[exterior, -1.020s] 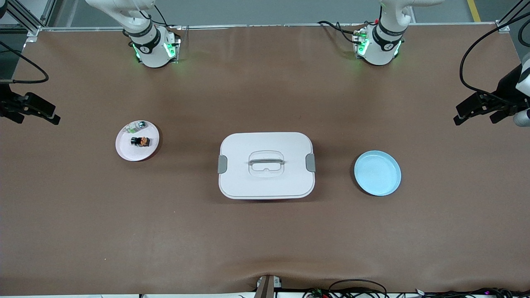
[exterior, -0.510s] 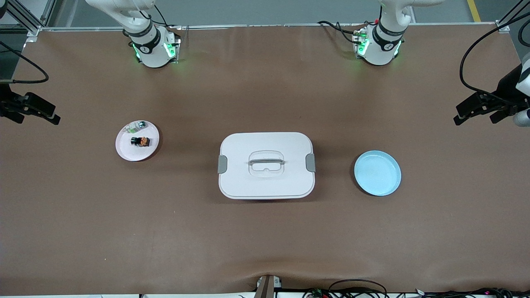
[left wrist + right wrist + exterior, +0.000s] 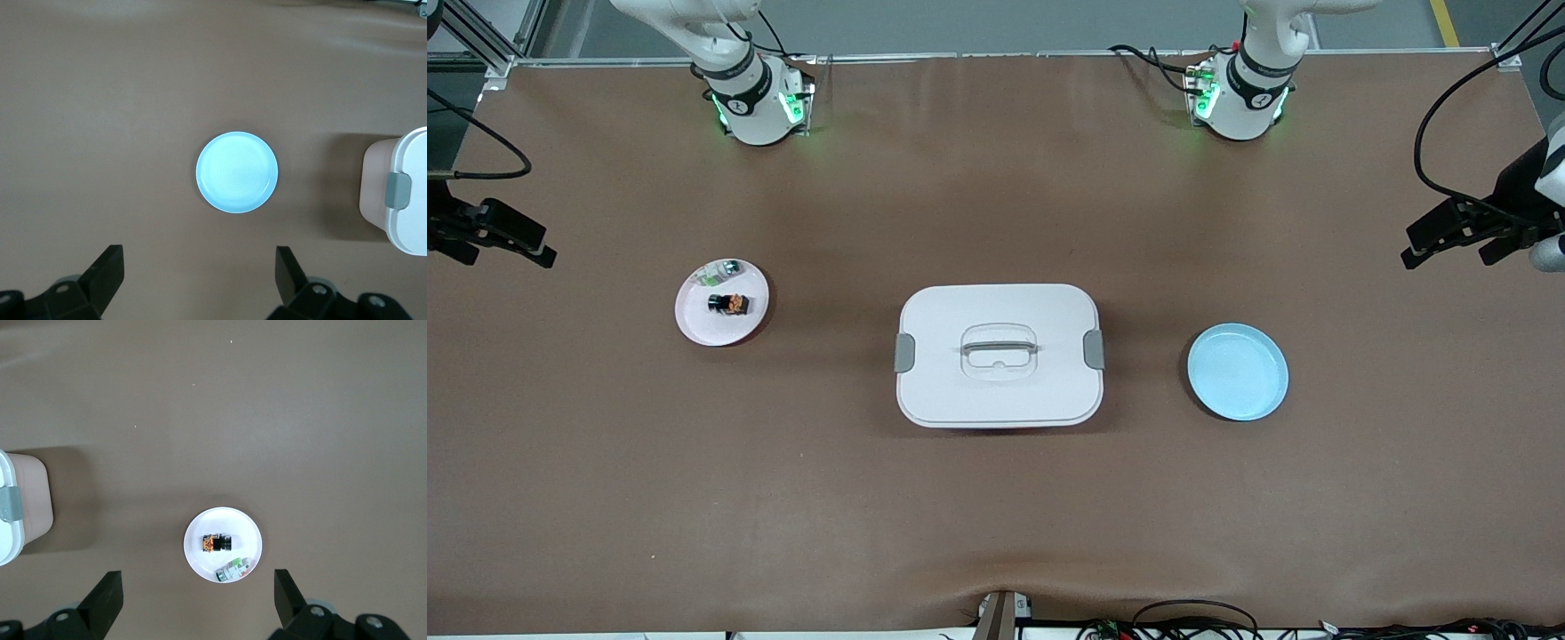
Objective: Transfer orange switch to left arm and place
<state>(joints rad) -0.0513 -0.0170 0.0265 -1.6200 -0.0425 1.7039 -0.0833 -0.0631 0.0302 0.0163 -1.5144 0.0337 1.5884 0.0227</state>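
The orange switch (image 3: 731,304) (image 3: 218,542), a small black cylinder with an orange section, lies on a pink plate (image 3: 694,329) (image 3: 199,561) toward the right arm's end of the table. The white box (image 3: 996,391) (image 3: 410,200) (image 3: 10,540) stands mid-table with its lid on. My right gripper (image 3: 197,580) hangs open high over the table beside the pink plate, holding nothing. My left gripper (image 3: 198,257) is open and empty too, high over the table beside a blue plate (image 3: 1237,372) (image 3: 237,172). Both grippers show in the front view.
A clear-and-green part (image 3: 725,268) (image 3: 233,571) shares the pink plate with the switch. The blue plate has nothing on it. My black grippers with cables jut in at both ends of the table.
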